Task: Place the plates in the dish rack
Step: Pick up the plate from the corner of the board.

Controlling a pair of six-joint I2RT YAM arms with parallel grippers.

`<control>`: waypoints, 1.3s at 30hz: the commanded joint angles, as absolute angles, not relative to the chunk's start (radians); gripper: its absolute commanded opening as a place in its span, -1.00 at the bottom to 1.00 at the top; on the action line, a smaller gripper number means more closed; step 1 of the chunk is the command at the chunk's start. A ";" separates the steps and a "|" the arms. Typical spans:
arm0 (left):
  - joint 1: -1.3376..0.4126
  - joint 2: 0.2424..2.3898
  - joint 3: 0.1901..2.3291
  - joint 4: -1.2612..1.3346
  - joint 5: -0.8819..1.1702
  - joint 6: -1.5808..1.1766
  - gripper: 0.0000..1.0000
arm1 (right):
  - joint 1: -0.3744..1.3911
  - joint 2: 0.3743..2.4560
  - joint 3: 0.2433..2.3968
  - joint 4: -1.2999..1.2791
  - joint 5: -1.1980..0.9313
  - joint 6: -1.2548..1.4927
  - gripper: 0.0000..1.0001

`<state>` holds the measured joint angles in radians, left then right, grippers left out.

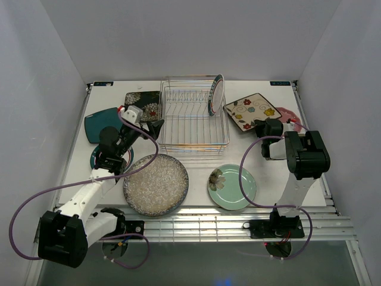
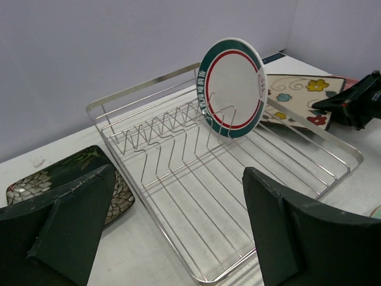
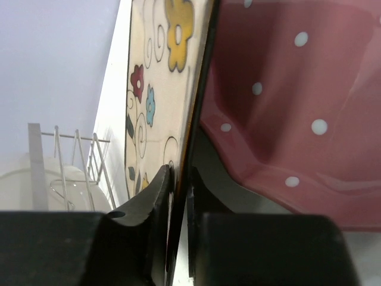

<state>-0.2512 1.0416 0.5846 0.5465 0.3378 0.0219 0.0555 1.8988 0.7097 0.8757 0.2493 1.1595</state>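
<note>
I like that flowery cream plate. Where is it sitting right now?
In the overhead view the cream plate sits just right of the dish rack, next to the pink dotted plate. The right gripper pinches its near edge.

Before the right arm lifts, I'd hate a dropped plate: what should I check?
1. Right gripper pinching the cream floral square plate at its edge: ok.
2. Pink dotted plate apart from that plate: cannot tell.
3. Dish rack has free slots: ok.
4. White teal-rimmed plate standing in the rack: ok.
5. Left gripper open, holding nothing: ok.
</note>
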 commanded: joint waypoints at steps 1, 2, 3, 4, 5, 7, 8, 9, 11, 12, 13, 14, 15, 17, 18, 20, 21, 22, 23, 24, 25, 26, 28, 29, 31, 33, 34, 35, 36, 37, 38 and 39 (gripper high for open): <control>-0.259 1.038 0.655 0.514 0.443 0.043 0.96 | 0.051 1.842 0.683 0.920 0.305 1.115 -0.84; -0.261 1.046 0.678 0.497 0.483 0.035 0.96 | 0.051 1.835 0.680 0.916 0.310 1.115 -0.85; -0.270 1.069 0.724 0.479 0.500 0.032 0.96 | 0.049 1.829 0.675 0.913 0.311 1.115 -0.85; -0.276 1.083 0.745 0.448 0.511 0.031 0.96 | 0.049 1.816 0.669 0.913 0.316 1.115 -0.84; -0.284 1.094 0.764 0.434 0.538 0.044 0.96 | 0.049 1.810 0.667 0.911 0.316 1.114 -0.84; -0.325 1.115 0.784 0.422 0.535 0.081 0.96 | 0.049 1.792 0.655 0.911 0.324 1.114 -0.84; -0.350 1.118 0.785 0.423 0.517 0.109 0.96 | 0.051 1.784 0.652 0.911 0.325 1.109 -0.85; -0.414 1.124 0.788 0.423 0.452 0.179 0.96 | 0.051 1.778 0.649 0.910 0.328 1.106 -0.84; -0.494 1.179 0.830 0.414 0.343 0.250 0.96 | 0.049 1.763 0.646 0.902 0.330 1.098 -0.84; -0.558 1.208 0.857 0.402 0.256 0.309 0.96 | 0.049 1.752 0.647 0.897 0.331 1.097 -0.84; -0.580 1.279 0.892 0.353 0.230 0.331 0.96 | 0.049 1.747 0.647 0.893 0.331 1.095 -0.84; -0.595 1.317 0.978 0.324 0.215 0.347 0.96 | 0.049 1.744 0.649 0.885 0.331 1.092 -0.84; -0.624 1.350 1.020 0.298 0.204 0.362 0.96 | 0.049 1.740 0.650 0.882 0.330 1.092 -0.84; -0.656 1.434 1.104 0.262 0.154 0.426 0.96 | 0.051 1.735 0.652 0.874 0.325 1.091 -0.84; -0.695 1.454 1.121 0.262 0.137 0.452 0.96 | 0.051 1.729 0.653 0.870 0.327 1.088 -0.84; -0.727 1.515 1.173 0.264 0.091 0.540 0.96 | 0.049 1.721 0.655 0.862 0.330 1.085 -0.85; -0.761 1.537 1.190 0.264 0.075 0.564 0.96 | 0.049 1.712 0.655 0.851 0.331 1.085 -0.84; -0.771 1.560 1.209 0.262 0.065 0.584 0.96 | 0.051 1.707 0.653 0.848 0.337 1.081 -0.85; -0.781 1.583 1.229 0.259 0.049 0.610 0.96 | 0.049 1.701 0.655 0.847 0.341 1.080 -0.85; -0.794 1.626 1.264 0.256 0.048 0.620 0.96 | 0.051 1.691 0.650 0.842 0.341 1.080 -0.85; -0.798 1.646 1.282 0.244 0.054 0.627 0.96 | 0.051 1.684 0.649 0.842 0.342 1.080 -0.84; -0.799 1.664 1.301 0.238 0.075 0.632 0.96 | 0.049 1.680 0.647 0.842 0.341 1.078 -0.85; -0.801 1.710 1.336 0.233 0.106 0.638 0.96 | 0.049 1.664 0.643 0.841 0.336 1.077 -0.84; -0.801 1.723 1.344 0.233 0.124 0.641 0.96 | 0.051 1.660 0.641 0.841 0.336 1.075 -0.84; -0.802 1.747 1.364 0.233 0.185 0.640 0.96 | 0.049 1.649 0.640 0.839 0.334 1.074 -0.84; -0.805 1.764 1.382 0.233 0.234 0.618 0.96 | 0.051 1.640 0.640 0.838 0.334 1.068 -0.85; -0.808 1.781 1.396 0.230 0.244 0.621 0.96 | 0.049 1.637 0.640 0.836 0.334 1.066 -0.84; -0.813 1.787 1.397 0.230 0.253 0.633 0.96 | 0.049 1.635 0.641 0.835 0.334 1.065 -0.84; -0.827 1.793 1.396 0.232 0.261 0.653 0.96 | 0.049 1.629 0.641 0.833 0.333 1.062 -0.84; -0.834 1.799 1.394 0.232 0.268 0.699 0.96 | 0.049 1.626 0.643 0.831 0.331 1.060 -0.84; -0.841 1.812 1.387 0.233 0.275 0.719 0.96 | 0.051 1.623 0.643 0.828 0.331 1.058 -0.84; -0.853 1.818 1.384 0.232 0.281 0.733 0.96 | 0.049 1.615 0.643 0.828 0.331 1.057 -0.84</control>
